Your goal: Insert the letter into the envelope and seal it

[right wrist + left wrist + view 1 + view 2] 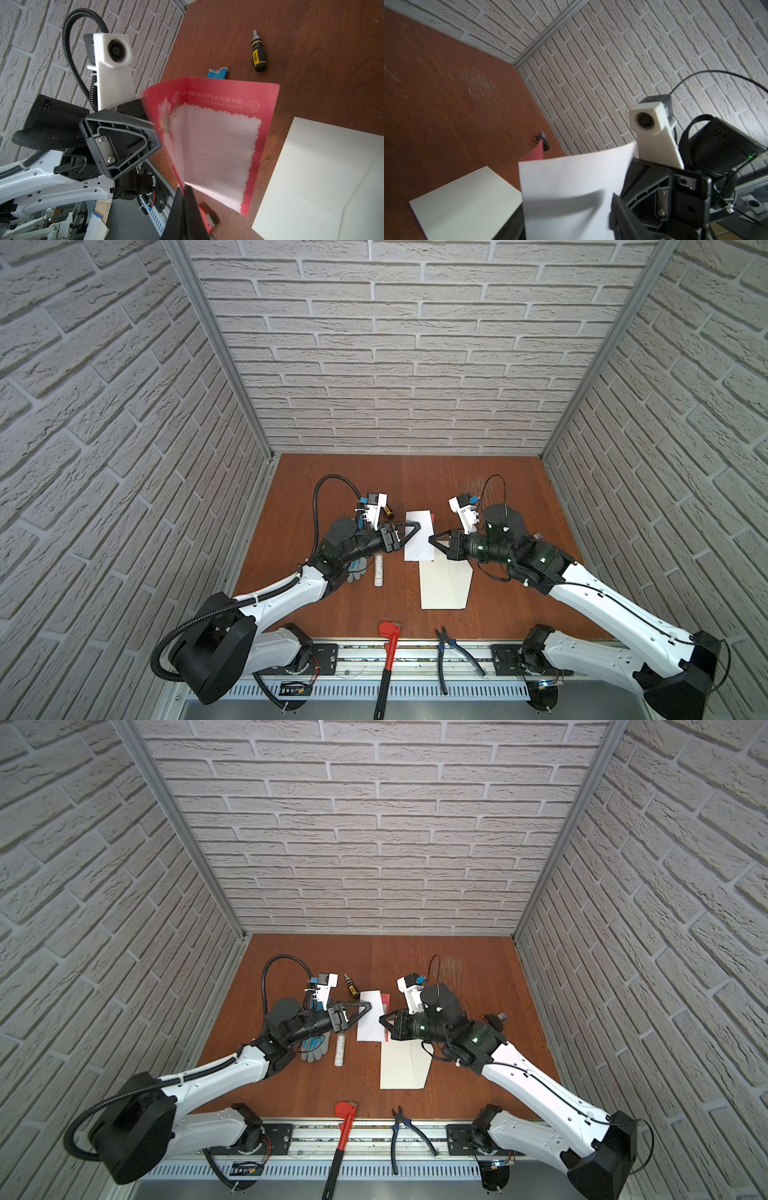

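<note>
Your right pincer (432, 540) is pressed together on one edge of the letter (419, 539) and holds it up on edge above the tabletop (353, 605). The letter's red-and-pink face is turned toward that arm's wrist camera. Your left pincer (417, 526) is spread, with its fingers (620, 209) at the letter's opposite edge and the white back facing it. You cannot tell from these views whether they touch the paper.

Both arms rise from the front rail, lean forward and inward, then level out at the wrist. The two pincers point at each other over the middle of the tabletop.

Nearest you, a red pipe wrench (390, 641) and pliers (445, 642) lie across the front edge. Farther in, the envelope (442, 587) lies flat, just this side of the raised letter, with the right wrist above its far end. Left of it lie a white tube (378, 570) and a grey glove (357, 568), the glove partly under the left wrist. Beyond the letter lies a yellow-and-black screwdriver (351, 988).
</note>
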`<state>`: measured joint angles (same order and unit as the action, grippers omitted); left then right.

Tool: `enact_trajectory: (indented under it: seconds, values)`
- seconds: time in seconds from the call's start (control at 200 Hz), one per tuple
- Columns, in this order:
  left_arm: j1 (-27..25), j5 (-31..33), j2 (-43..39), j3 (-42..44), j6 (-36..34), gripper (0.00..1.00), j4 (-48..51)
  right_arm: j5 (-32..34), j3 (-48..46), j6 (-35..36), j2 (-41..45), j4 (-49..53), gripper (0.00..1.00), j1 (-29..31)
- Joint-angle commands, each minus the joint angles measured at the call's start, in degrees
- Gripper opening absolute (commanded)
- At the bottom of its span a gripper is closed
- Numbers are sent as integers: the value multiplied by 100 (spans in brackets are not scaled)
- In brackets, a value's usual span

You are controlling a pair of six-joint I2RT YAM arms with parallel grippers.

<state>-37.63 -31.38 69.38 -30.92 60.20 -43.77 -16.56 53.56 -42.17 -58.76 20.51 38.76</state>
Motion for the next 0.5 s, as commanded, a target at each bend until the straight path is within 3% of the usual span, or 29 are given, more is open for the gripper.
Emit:
enact_trajectory:
  seconds: [0.0, 0.19, 0.295, 0.405, 0.495]
  values:
    - [-4, -233, 6, -235, 9, 52, -498, 73, -91, 144, -16, -131, 5, -60]
    - [45, -231, -112, -274, -112, 40, -205, 118, -46, 261, -43, 97, 6, -138]
    - [88, -211, -225, -309, -212, 40, 26, 112, -56, 280, 13, 142, 6, -184]
    - [115, -158, -327, -345, -328, 47, 273, 105, -69, 287, 61, 171, 6, -211]
    - [123, -197, -338, -386, -360, 41, 326, 79, -80, 288, 59, 166, 6, -220]
